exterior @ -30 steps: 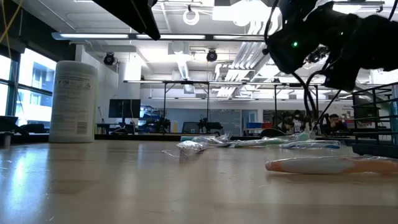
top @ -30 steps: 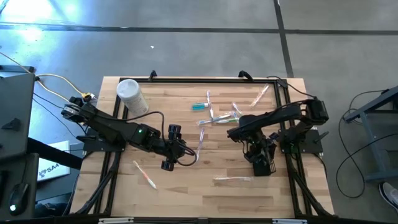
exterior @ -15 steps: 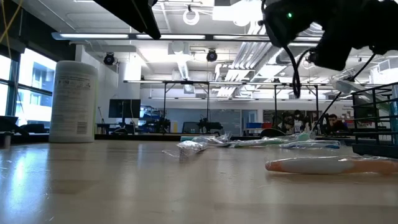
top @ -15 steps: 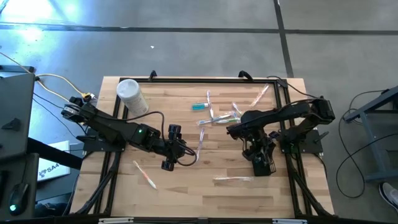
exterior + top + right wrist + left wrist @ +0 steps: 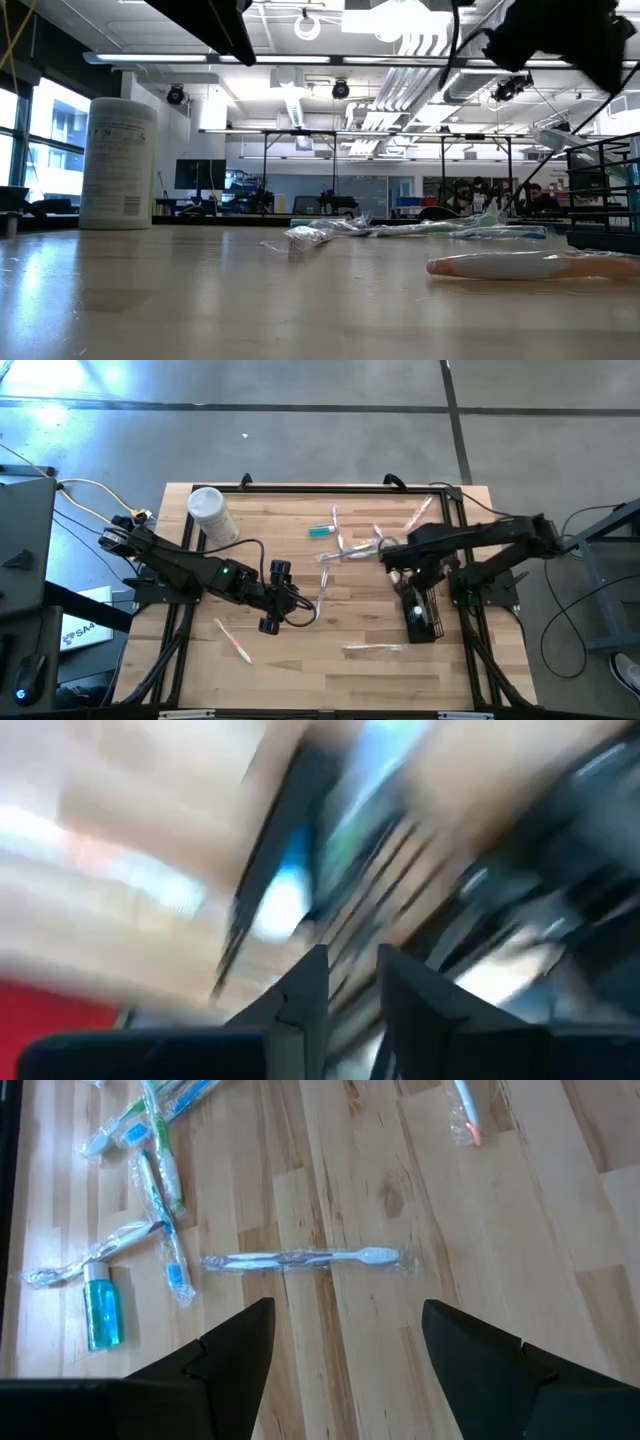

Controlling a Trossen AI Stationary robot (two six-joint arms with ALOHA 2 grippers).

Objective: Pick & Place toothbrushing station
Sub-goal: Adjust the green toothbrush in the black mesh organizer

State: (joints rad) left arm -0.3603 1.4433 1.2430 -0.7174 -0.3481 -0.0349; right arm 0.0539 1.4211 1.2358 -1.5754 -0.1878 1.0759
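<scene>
Since a second ago, the right hand (image 5: pixel 392 556) has swung from beside the small black wire-mesh holder (image 5: pixel 421 617) toward the bench's (image 5: pixel 300 670) back; its fingers (image 5: pixel 300 995) sit near together, nothing visibly held. Open, the left hand (image 5: pixel 345 1350) hovers over a wrapped clear toothbrush (image 5: pixel 305 1259). More wrapped toothbrushes (image 5: pixel 360 546) and a teal tube (image 5: pixel 321 531) lie mid-bench.

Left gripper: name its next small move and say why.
Probably descend onto the wrapped toothbrush and close. The left gripper is open, and the toothbrush lies crosswise just ahead of its fingers on bare table, apart from the pile.
</scene>
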